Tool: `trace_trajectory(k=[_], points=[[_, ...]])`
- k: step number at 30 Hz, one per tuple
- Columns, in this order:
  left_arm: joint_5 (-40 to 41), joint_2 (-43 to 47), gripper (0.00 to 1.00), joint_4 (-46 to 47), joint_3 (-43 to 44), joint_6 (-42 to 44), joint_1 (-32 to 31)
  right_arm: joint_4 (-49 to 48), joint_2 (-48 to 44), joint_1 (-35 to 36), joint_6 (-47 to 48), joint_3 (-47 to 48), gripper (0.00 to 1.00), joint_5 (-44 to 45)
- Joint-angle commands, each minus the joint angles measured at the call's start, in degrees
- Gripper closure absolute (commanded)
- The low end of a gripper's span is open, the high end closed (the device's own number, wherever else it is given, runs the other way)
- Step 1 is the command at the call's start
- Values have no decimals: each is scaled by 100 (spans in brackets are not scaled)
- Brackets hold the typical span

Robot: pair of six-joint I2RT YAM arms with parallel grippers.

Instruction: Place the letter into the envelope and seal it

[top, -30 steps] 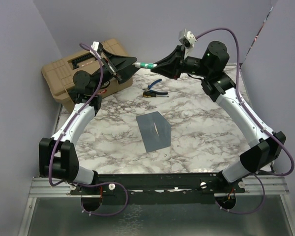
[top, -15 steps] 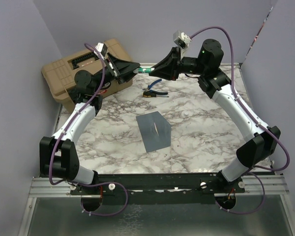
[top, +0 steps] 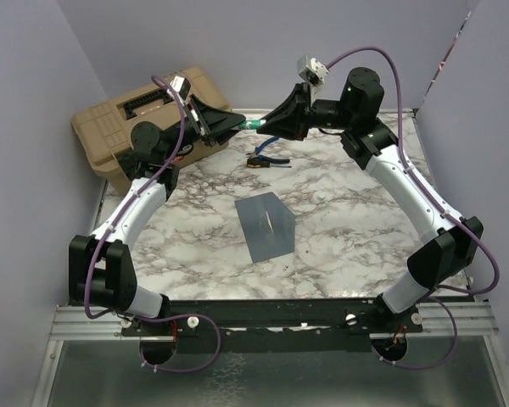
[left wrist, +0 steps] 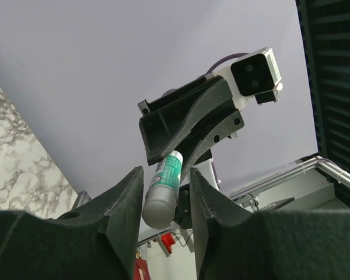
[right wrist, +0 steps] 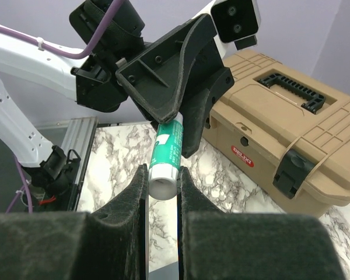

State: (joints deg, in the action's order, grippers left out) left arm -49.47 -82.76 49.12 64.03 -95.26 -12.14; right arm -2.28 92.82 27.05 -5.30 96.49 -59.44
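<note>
The blue-grey envelope [top: 267,225] lies flat mid-table, flap side not discernible. The letter is out of view. High above the back of the table, a green glue stick [top: 250,124] spans between both grippers. My right gripper [top: 270,127] is shut on its white end [right wrist: 163,184], as the right wrist view shows. My left gripper [top: 235,121] faces it, and the left wrist view shows the stick's grey cap [left wrist: 160,204] between its fingers. The cap lies against one finger, with a narrow gap at the other.
A tan toolbox [top: 153,119] stands at the back left, just behind the left gripper. Blue-handled pliers [top: 263,154] lie on the marble top below the stick. Purple walls close in the back and sides.
The right arm carried the glue stick leftwards to the left gripper. The left jaws narrowed from wide open to close around the cap. The envelope stayed put.
</note>
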Motion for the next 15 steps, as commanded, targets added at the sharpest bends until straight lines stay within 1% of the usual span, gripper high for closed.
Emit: trace_trajectory(k=[1,4,6,8,9,10,11,12,13,14,15], points=[[-193,67,65,36,-100,60,-19,205,90,-22,102,190,100,-83],[-197,84,74,38,-78,75,-26,218,88,-37,117,183,100,-46],[-204,87,85,36,-51,88,-22,219,87,-42,115,178,100,-48],[-207,89,99,37,-48,95,-25,175,76,-42,67,170,100,-14],[-200,90,100,36,-48,88,-19,81,58,-42,-8,128,99,40],[-181,92,100,36,-48,82,-31,-82,22,-42,-115,10,91,78],[-153,98,100,36,-41,68,-31,-420,-39,-42,-198,-136,76,90],[-111,100,100,36,-40,39,-32,-789,-124,-43,-261,-364,58,79],[-78,101,100,36,-28,16,-38,-1301,-229,-34,-377,-635,49,78],[-26,104,100,36,-18,-15,-43,-1791,-329,-33,-512,-933,44,119],[19,103,100,36,-15,-40,-59,-2233,-402,-31,-610,-1162,41,161]])
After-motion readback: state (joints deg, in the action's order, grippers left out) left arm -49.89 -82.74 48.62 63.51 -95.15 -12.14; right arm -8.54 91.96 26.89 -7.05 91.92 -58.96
